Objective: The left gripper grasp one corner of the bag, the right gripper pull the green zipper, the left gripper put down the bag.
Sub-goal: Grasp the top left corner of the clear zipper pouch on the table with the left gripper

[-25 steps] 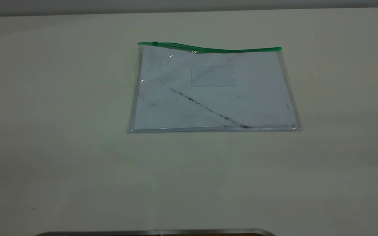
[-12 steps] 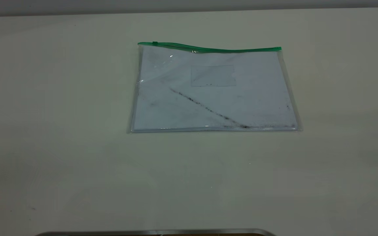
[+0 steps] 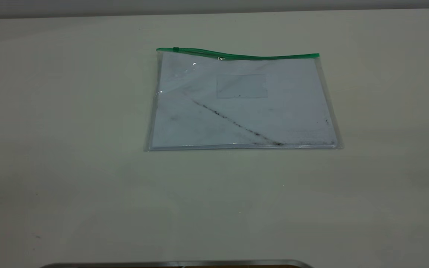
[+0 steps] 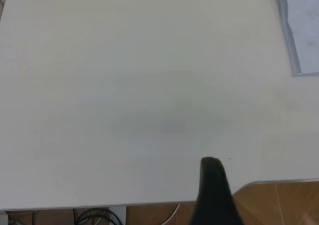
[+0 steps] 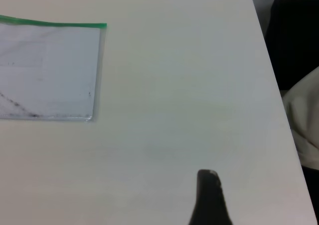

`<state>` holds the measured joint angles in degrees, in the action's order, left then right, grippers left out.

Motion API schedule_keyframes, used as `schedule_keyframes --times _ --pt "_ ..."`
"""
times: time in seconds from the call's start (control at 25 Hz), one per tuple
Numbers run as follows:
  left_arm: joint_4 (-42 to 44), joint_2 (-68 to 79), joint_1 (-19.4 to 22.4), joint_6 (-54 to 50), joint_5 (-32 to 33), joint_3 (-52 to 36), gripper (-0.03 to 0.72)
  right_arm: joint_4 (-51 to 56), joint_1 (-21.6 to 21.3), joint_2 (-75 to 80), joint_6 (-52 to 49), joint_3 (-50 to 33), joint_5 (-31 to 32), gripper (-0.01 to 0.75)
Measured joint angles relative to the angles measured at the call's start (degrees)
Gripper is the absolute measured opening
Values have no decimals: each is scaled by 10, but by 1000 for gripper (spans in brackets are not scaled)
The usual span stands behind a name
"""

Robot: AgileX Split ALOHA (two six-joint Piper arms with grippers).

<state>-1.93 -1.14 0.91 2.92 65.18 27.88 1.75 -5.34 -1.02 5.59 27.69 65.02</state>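
- While both arms sit outside the exterior view, the flat rectangular clear plastic bag (image 3: 242,102) lies flat on the pale off-white table (image 3: 69,178), in the upper centre of that frame, slightly right of the middle.
- A thin bright green zipper (image 3: 237,54) runs along the bag's far long edge, at the top of the bag in the exterior view. It bows gently upward toward its left end.
- The small green slider tab (image 3: 175,49) sits near the left end of the strip, just beside the upper-left corner (image 3: 158,51) of the bag.
- Inside the bag, a white sheet of paper (image 3: 274,119) fills nearly the whole pouch. A dark diagonal smudge (image 3: 237,124) crosses it from centre left down to the lower edge.
- A faint rectangular clear patch (image 3: 241,86) shows on the upper middle of the bag.
- Left gripper (image 4: 213,185): only one black fingertip shows, at the lower centre of the left wrist frame, above bare table near the table's edge and well apart from the bag. Whether its jaws stand wide or narrow cannot be told. One corner of the bag (image 4: 301,26) appears at the upper right of that frame.
- Right gripper (image 5: 209,195): again a single black fingertip, at the lower centre of the right wrist frame, over bare table and well apart from the bag. Its opening cannot be told. The bag's right end (image 5: 50,70), with the end of the green zipper (image 5: 55,23), lies at the upper left of that frame.
- Nothing touches the bag.
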Motion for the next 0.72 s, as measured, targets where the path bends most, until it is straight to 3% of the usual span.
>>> schedule_keyframes --times 0.44,0.72 --pt "1 2 0 0 -3 1 590 0 0 0 -1 0 0 578" --pt "0 149 0 0 -99 60 590 2 0 33 -42 22 -8 578"
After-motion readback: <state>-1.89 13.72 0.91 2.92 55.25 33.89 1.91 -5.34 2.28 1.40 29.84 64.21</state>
